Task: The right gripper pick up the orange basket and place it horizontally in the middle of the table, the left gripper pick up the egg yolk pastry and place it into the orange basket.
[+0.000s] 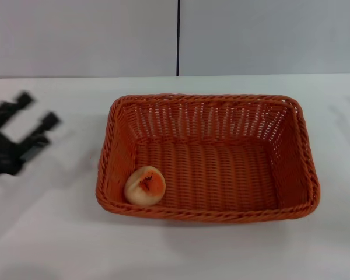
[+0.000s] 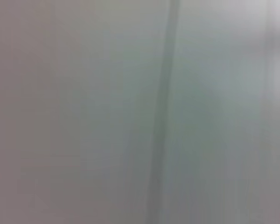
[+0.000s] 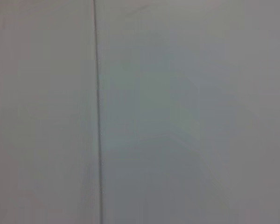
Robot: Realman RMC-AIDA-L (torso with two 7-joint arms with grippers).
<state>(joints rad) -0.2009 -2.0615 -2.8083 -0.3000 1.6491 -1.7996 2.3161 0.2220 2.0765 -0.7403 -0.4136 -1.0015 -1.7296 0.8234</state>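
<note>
We look down from the head view at a white table (image 1: 58, 245). In the middle sits the orange basket (image 1: 207, 108), a large woven rectangle with its long sides running left to right and its opening facing up. Inside it, in the near left corner, lies the egg yolk pastry (image 1: 144, 185), a small round pale bun with an orange glazed patch turned towards us. It rests on the basket floor, touching or almost touching the left wall and the near wall.

Off to the left, well apart from the basket, we see the left gripper (image 1: 30, 119), a black two-fingered claw, blurred. Its two fingers stand spread apart with a clear gap between them, and they carry nothing. It does not touch the table.

The right gripper does not appear in the head view.

Behind the table stands a pale grey wall (image 1: 268, 35) with a dark vertical seam (image 1: 178, 38). Both wrist views show only a pale grey surface crossed by one dark vertical line.
</note>
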